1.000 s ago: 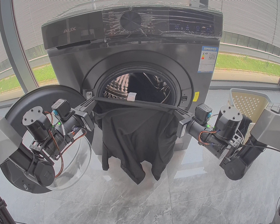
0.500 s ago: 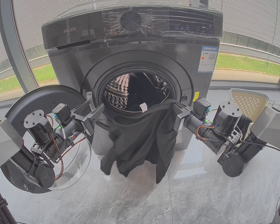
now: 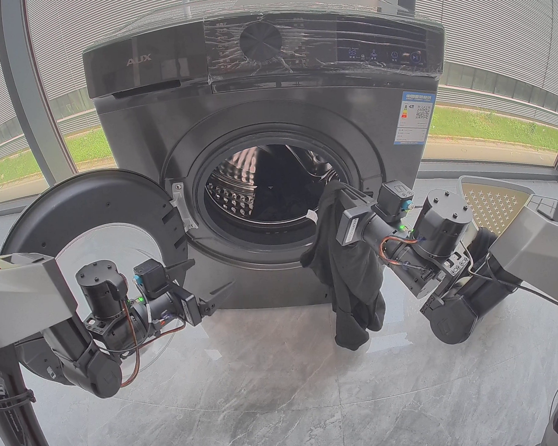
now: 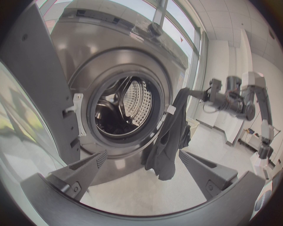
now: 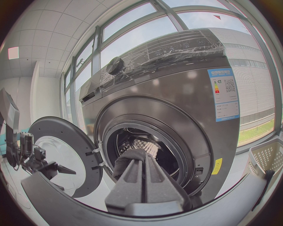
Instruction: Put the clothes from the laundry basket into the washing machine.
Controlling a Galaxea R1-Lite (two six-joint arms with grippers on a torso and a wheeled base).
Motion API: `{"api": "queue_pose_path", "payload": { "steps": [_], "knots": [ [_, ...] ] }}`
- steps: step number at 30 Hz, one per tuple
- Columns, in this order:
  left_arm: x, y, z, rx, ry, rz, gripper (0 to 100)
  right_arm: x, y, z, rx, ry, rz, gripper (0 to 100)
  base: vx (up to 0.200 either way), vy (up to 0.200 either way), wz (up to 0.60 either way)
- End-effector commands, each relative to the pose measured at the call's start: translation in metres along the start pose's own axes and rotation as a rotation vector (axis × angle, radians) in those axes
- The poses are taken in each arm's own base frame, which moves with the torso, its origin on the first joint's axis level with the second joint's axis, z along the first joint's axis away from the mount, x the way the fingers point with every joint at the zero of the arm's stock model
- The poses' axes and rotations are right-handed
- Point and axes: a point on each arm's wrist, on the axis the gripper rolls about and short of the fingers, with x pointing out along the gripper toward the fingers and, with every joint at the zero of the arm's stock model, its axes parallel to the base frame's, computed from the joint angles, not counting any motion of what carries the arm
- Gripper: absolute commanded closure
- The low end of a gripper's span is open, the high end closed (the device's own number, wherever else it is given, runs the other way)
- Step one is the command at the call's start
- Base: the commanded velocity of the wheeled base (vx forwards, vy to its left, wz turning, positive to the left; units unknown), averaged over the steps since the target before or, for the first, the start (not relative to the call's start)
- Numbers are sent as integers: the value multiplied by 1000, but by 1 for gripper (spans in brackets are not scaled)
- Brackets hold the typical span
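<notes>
Grey marble floor (image 3: 270, 390), tall windows (image 3: 500, 44)

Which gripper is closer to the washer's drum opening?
Right. The right gripper holds the black garment at the drum opening's rim; the left gripper hangs lower, by the open door.

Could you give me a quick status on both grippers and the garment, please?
Right gripper shut on black garment, hanging outside the washing machine opening's right rim. Left gripper open, low beside the door. Door open wide.

One washing machine (image 3: 266, 108), one round door (image 3: 89, 201), one laundry basket (image 3: 497, 204), one hanging black garment (image 3: 351, 272)
</notes>
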Motion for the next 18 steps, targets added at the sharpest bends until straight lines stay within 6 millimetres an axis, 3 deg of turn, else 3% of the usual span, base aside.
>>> {"api": "queue_pose_path", "payload": {
  "steps": [1, 13, 18],
  "knots": [
    [15, 1, -41, 27, 103, 22, 0, -1, 13, 1, 9, -4, 30, 100, 0, 0, 0],
    [46, -13, -77, 24, 150, -28, 0, 5, 31, 18, 25, -39, 70, 100, 0, 0, 0],
    [53, -19, -79, 25, 142, -49, 0, 6, 43, 19, 32, -37, 95, 100, 0, 0, 0]
  ]
}}
